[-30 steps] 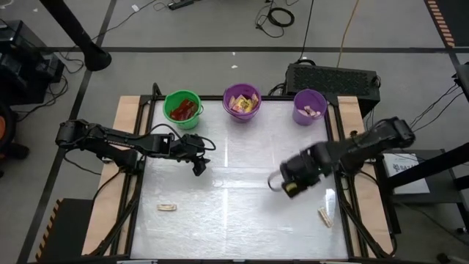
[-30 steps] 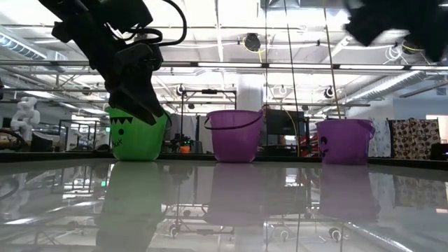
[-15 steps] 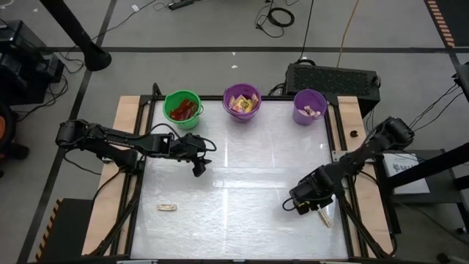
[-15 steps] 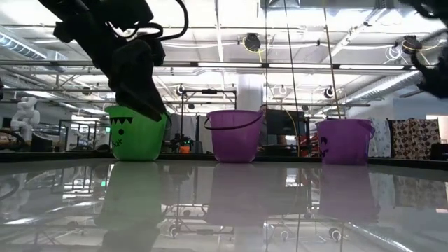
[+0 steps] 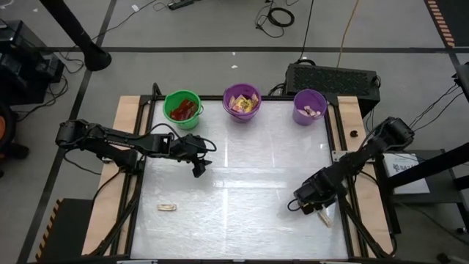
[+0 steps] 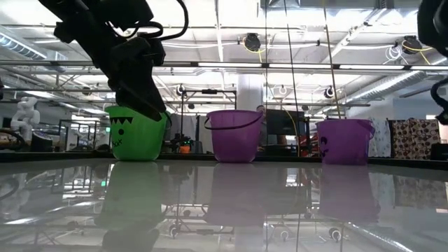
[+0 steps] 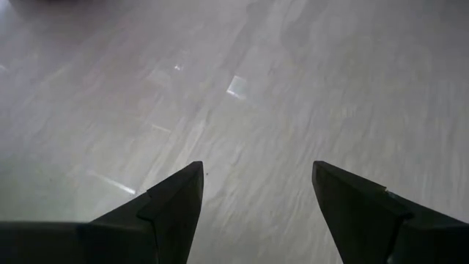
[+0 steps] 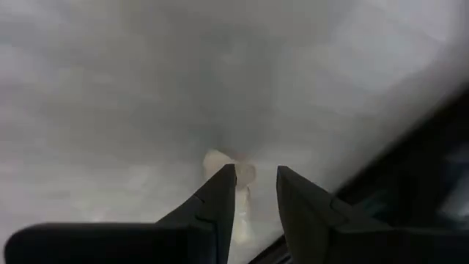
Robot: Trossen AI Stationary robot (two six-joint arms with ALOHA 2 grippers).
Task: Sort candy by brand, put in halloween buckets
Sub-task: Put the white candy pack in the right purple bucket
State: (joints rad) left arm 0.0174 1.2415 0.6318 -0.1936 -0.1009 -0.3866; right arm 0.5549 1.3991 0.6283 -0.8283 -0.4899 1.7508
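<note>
Now right claw (image 8: pixel 255 192) has dropped over tan candy (image 8: pixel 229 167).

Right gripper (image 5: pixel 316 210) partly hides a blurred tan candy (image 8: pixel 236 220).

A glossy white table (image 5: pixel 242 176) is sitting on a grey floor (image 5: pixel 220 26) — wooden strips (image 5: pixel 126 117) are flanking its two sides. A dark keyboard-like box (image 5: pixel 333 77) is lying just behind its far edge, and black cables (image 5: pixel 278 16) are trailing across the floor beyond.
</note>
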